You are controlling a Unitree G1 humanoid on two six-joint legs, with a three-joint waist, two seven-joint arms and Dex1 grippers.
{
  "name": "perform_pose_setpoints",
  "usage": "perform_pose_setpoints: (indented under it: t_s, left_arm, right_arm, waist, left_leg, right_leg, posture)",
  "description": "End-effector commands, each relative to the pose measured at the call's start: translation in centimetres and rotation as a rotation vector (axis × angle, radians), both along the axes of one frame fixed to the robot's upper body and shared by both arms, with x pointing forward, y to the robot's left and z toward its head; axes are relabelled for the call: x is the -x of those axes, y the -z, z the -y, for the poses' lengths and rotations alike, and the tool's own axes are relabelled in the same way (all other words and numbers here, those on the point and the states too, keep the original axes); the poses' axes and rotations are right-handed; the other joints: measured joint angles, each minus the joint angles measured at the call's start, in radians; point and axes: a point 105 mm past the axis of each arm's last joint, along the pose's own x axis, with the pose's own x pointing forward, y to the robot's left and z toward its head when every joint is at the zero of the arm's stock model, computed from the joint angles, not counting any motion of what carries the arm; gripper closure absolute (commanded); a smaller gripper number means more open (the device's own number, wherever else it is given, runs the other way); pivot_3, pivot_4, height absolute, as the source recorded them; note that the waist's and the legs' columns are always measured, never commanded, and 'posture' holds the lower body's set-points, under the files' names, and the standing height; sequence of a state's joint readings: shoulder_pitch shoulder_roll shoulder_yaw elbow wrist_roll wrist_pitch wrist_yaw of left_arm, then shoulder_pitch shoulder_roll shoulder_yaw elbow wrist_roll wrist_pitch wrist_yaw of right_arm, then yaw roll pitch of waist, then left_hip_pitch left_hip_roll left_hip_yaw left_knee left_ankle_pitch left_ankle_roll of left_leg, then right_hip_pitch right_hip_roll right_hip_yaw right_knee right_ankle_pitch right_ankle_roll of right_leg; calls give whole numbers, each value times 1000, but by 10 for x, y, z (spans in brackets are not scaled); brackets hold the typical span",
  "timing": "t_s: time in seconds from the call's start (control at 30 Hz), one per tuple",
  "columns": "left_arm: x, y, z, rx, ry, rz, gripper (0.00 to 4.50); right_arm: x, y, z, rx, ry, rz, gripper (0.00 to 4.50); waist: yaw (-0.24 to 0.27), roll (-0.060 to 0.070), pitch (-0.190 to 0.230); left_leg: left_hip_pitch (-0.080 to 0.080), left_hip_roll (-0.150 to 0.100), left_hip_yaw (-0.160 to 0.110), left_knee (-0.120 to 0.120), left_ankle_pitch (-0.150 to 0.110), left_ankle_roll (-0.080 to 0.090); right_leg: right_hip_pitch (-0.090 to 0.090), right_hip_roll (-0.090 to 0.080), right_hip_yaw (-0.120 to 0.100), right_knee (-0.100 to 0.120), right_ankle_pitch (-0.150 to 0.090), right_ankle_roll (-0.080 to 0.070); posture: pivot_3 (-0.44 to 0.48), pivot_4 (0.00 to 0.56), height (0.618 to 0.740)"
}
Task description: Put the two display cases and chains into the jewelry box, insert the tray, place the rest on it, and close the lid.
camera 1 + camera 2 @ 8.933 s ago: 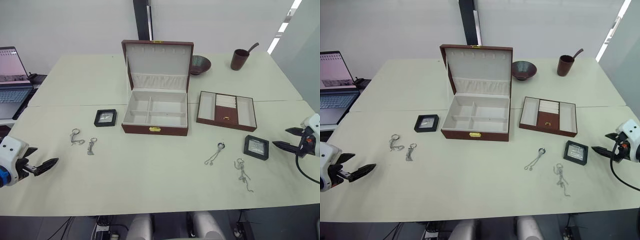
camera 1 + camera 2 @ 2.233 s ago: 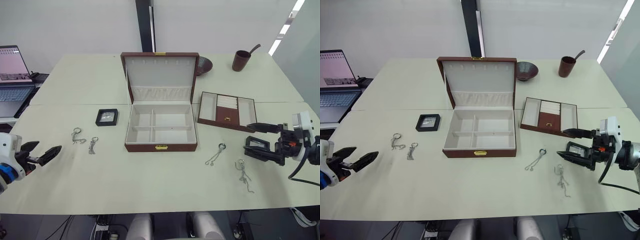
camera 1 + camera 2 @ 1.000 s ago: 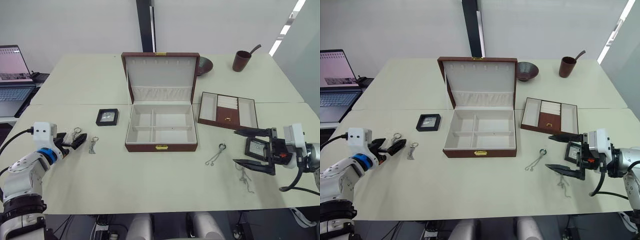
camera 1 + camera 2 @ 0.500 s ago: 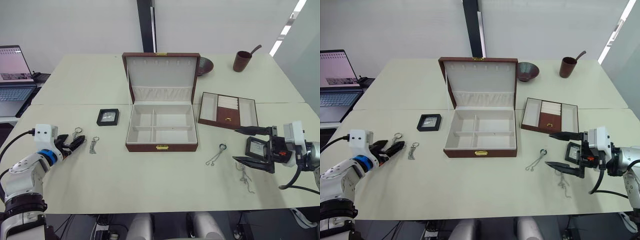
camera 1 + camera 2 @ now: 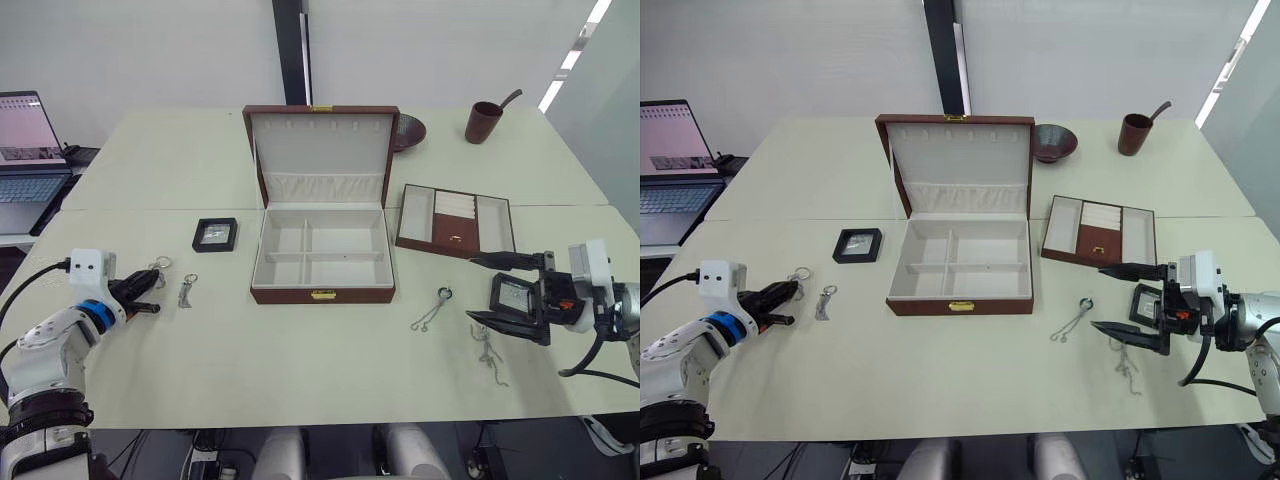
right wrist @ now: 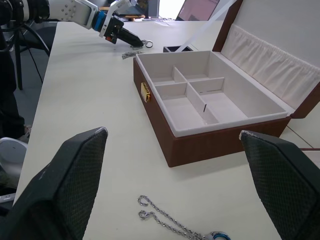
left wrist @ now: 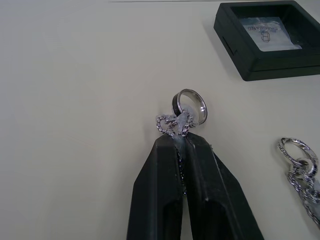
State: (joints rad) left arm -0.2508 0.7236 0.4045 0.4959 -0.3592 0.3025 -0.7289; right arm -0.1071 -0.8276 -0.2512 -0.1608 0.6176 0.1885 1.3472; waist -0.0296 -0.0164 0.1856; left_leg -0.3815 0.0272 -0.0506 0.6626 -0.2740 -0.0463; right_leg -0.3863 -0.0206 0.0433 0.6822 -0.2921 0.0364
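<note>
My left wrist cam shows the left gripper (image 7: pixel 181 142) pinched shut on a silver chain (image 7: pixel 176 124) with a ring at its end, detail the head views blur. Right gripper (image 5: pixel 508 296) spread wide in the air above the right display case (image 5: pixel 513 296), lower right. Jewelry box (image 5: pixel 322 246) open at centre, bare table (image 5: pixel 300 350) in front.

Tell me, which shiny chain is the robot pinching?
The chain with the ring, farthest to the robot's left. The left end effector is shut on it; the other three chains lie untouched on the table.
</note>
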Motion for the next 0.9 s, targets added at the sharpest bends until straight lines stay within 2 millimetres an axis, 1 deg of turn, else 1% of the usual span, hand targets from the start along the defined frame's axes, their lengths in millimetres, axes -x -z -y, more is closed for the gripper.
perform_pose_setpoints:
  t_s: [0.03, 0.07, 0.1, 0.2, 0.3, 0.37, 0.43, 0.57, 0.73, 0.9]
  left_arm:
    - [1, -28, 3, -10, 31, 77, 4457]
    - [1, -31, 5, -11, 39, 80, 4457]
    - [2, -39, 11, -11, 68, 98, 4457]
    - [8, -58, 34, -28, 177, 123, 4457]
    - [13, -74, 56, -27, 273, 128, 4457]
    - [15, -81, 67, -24, 312, 134, 4457]
    - [15, -87, 78, -8, 346, 141, 4457]
    - [4, -107, 118, -2, 444, 204, 4457]
    - [-4, -116, 163, 53, 523, 252, 4457]
    - [-16, -112, 193, 88, 514, 276, 4457]
  right_arm:
    - [2, -16, -1, -6, -13, 51, 0]
    - [2, -16, -1, -8, -12, 50, 0]
    - [1, -16, -1, -10, -10, 52, 0]
    - [1, -17, -1, -17, -3, 53, 0]
    - [1, -17, 0, -16, 5, 52, 0]
    - [1, -16, 0, -15, 9, 52, 0]
    - [0, -17, 1, -16, 12, 53, 0]
    - [-1, -18, 1, -22, 29, 62, 0]
    - [0, -18, 1, -23, 46, 64, 0]
    - [-1, -19, 3, -19, 64, 66, 0]
  waist:
    - [0, 0, 0]
    - [1, 0, 0]
    - [1, 0, 0]
    - [1, -1, 0]
    - [0, -1, 0]
    - [0, -1, 0]
    - [0, -1, 0]
    - [2, -1, 1]
    - [3, -1, 1]
    - [2, -1, 1]
  left_leg:
    - [0, 0, 0, 0, 0, 0]
    - [0, 0, 0, 0, 0, 0]
    - [0, 0, 0, 0, 0, 0]
    - [-1, 0, 0, 0, 0, 0]
    - [-1, 0, 0, 0, 0, 0]
    - [0, 0, 0, 0, 0, 0]
    - [0, 0, 0, 0, 0, 0]
    - [0, -1, 0, 0, 0, 0]
    - [-1, -1, 0, 1, 0, 0]
    - [0, -1, 0, 1, 0, 0]
  right_leg:
    - [0, 0, 0, 0, 0, 0]
    - [0, 0, 0, 0, 0, 0]
    - [0, 0, 0, 0, 0, 0]
    - [0, 0, 0, 0, 0, 0]
    - [0, 0, 0, 0, 0, 0]
    - [0, 0, 0, 0, 0, 0]
    - [0, 0, 0, 0, 0, 0]
    - [0, 1, 0, 0, 0, 0]
    - [1, 0, 0, -1, 0, 0]
    - [1, 1, 0, -1, 0, 0]
  posture:
    - [0, 150, 740]
    - [0, 150, 740]
    - [0, 150, 740]
    - [0, 150, 740]
    - [0, 150, 740]
    - [0, 150, 740]
    - [0, 150, 740]
    - [0, 150, 740]
    - [0, 150, 740]
    - [0, 150, 740]
